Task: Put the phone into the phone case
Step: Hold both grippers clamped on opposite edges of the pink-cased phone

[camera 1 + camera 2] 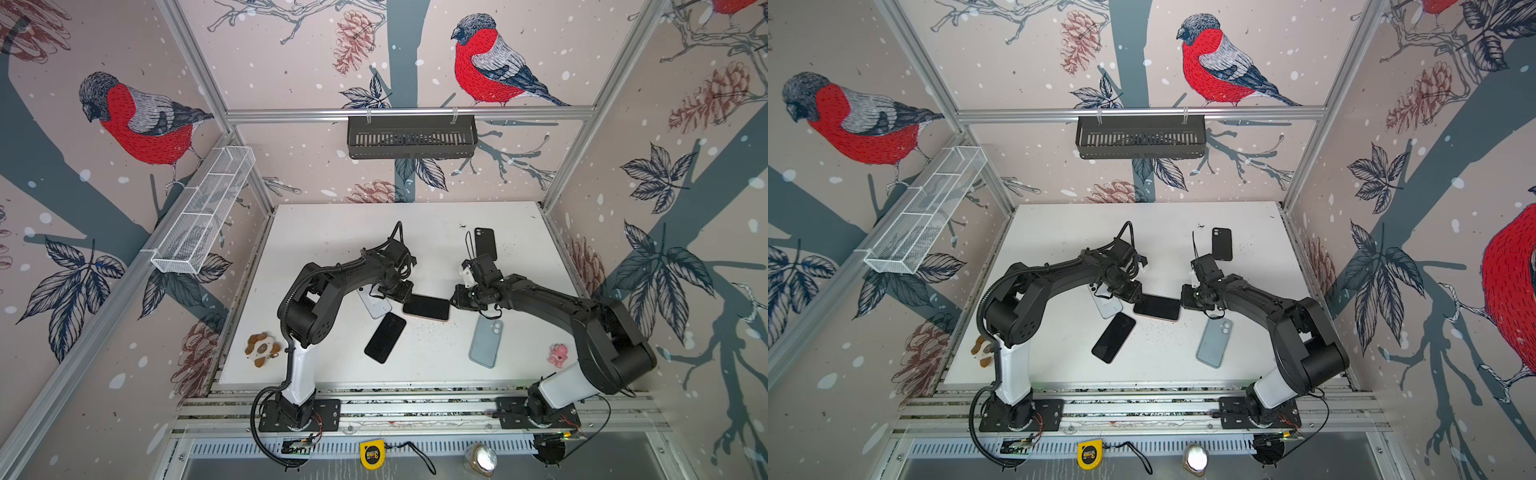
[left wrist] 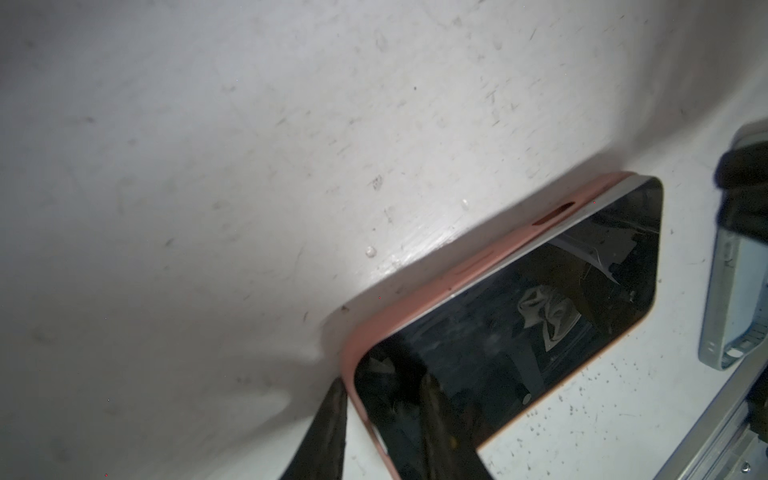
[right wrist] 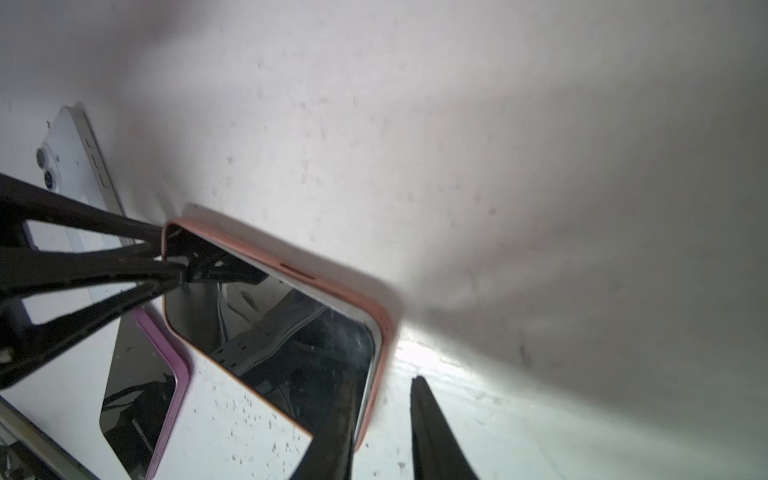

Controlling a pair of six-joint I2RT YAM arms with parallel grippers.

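The phone (image 1: pixel 426 306), black screen up, lies in a salmon-pink phone case (image 2: pixel 469 266) in the middle of the white table. A silver strip of the phone's side shows above the case rim (image 3: pixel 376 328) along one long side. My left gripper (image 2: pixel 382 380) is at the phone's left end, open, with one finger over the screen and the other outside the rim. My right gripper (image 3: pixel 384 382) is at the right end, also open, one finger over the screen and the other on the table apart from the case. In both top views the grippers (image 1: pixel 399 291) (image 1: pixel 1192 299) flank the phone.
A black phone in a purple case (image 1: pixel 385 337) and a white phone (image 1: pixel 374 305) lie close on the left. A light blue case (image 1: pixel 485 341) lies near the front right and a black case (image 1: pixel 485 243) at the back. Small toys (image 1: pixel 262 349) (image 1: pixel 558 354) sit at the table's sides.
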